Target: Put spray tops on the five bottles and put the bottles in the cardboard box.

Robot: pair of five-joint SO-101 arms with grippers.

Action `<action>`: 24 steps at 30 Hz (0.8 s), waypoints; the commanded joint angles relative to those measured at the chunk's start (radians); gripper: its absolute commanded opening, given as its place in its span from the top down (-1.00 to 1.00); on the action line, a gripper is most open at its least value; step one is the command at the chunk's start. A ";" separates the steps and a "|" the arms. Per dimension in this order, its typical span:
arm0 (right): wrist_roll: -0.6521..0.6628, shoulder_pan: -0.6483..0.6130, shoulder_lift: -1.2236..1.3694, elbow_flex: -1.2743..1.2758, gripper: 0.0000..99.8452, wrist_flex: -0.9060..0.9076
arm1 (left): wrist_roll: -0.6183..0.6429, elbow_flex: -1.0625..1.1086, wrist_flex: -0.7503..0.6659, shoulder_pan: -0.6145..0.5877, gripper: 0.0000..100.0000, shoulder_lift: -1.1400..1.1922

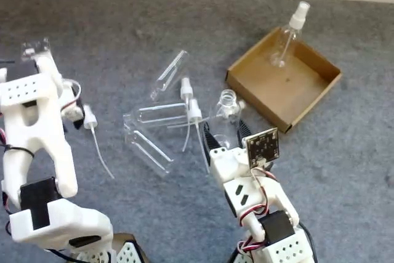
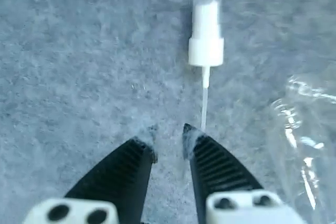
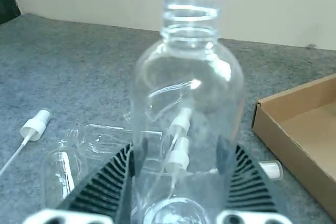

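A grey carpeted table (image 1: 345, 170) carries a cardboard box (image 1: 255, 103), lying clear bottles (image 1: 169, 75) and loose spray tops (image 1: 90, 117).

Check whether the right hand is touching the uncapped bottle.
Touching. The right wrist view shows the bottle standing between the fingers of the right hand, with both pads against its sides.

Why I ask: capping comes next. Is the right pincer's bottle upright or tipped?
Upright: the bottle stands open neck up, in the right pincer.

count | bottle (image 1: 169, 75) x5, all clear: 1 with top on, 4 bare-necked | spray top (image 1: 90, 117) x5: 1 fitted, 4 loose | cardboard box (image 1: 301, 90) x1 | arm (image 1: 37, 121) x2
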 commanded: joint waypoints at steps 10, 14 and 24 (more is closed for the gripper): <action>-0.009 -0.013 -0.010 0.162 0.74 0.005 | 0.170 0.154 -0.196 0.018 0.38 -0.045; -0.009 -0.013 -0.010 0.162 0.74 0.007 | 0.175 0.170 -0.295 0.021 0.39 -0.042; -0.009 -0.013 -0.010 0.162 0.74 0.007 | 0.170 0.236 -0.517 0.024 0.73 0.134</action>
